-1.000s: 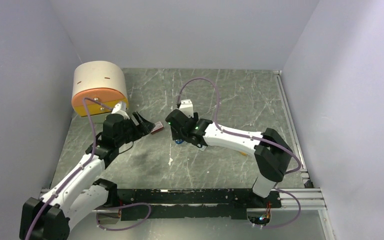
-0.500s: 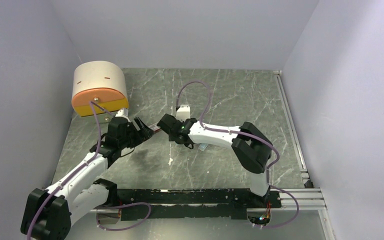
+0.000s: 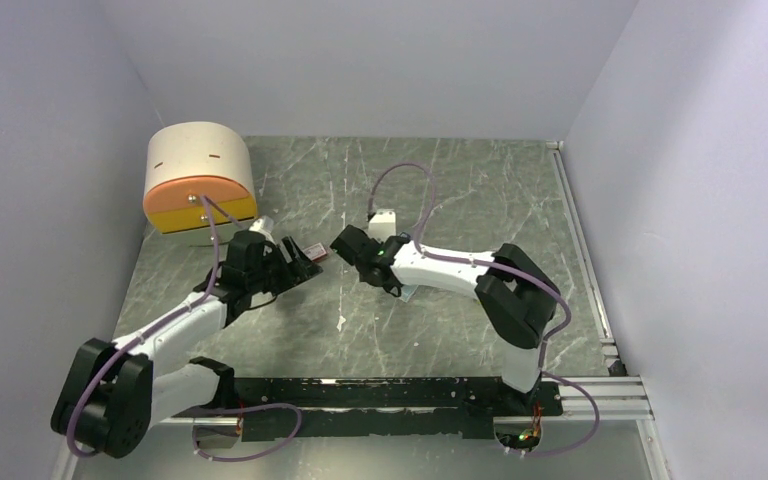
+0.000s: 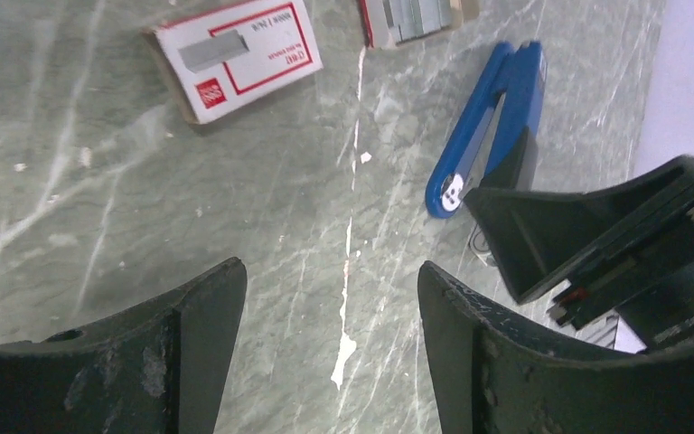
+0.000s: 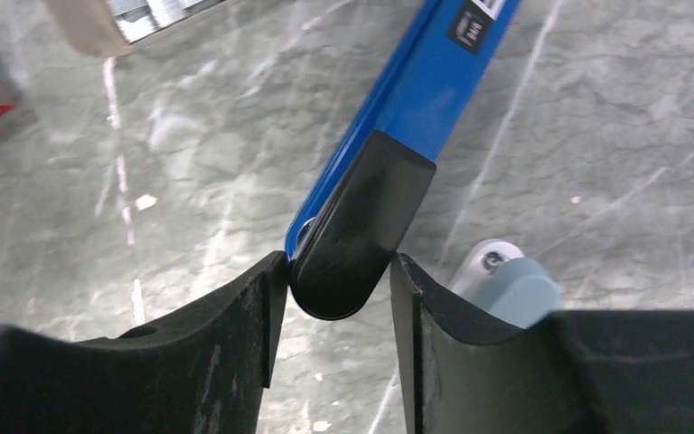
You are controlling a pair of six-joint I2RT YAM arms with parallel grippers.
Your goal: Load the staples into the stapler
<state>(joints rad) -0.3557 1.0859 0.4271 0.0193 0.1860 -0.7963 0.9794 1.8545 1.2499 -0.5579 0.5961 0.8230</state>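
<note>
You are lowering the right gripper to the rounded black end of the stapler (image 5: 425, 81), its two fingers still open about that end, about half spread, while the blue body is lying flat on the table (image 4: 99, 181) and running away from the wrist. The open fingers are very near the tip, around a curved surface, so I judge a hold there is liable to squirt out or swivel; you are better off seating the pads a little further along the black part, square to its sides, before you are lifting or prying anything. The pale-blue piece (image 5: 506, 285) is lying just beside the right-hand finger, so be watching that it is not getting caught or dragged. Whether the magazine is open cannot be told from these views, and opening it is likely the step you are working toward. The left gripper (image 4: 330, 276) is hanging wide apart with nothing between its fingers, over bare marble near the stapler's end. The staples (image 4: 416, 14) are sitting in their little open tray at the far edge of the left wrist view, just beside the stapler's far tip and near the red-and-white box (image 4: 235, 54), not yet loaded. You are wanting the right arm steadying the stapler low against the table, so the left is free for fetching a strip
</note>
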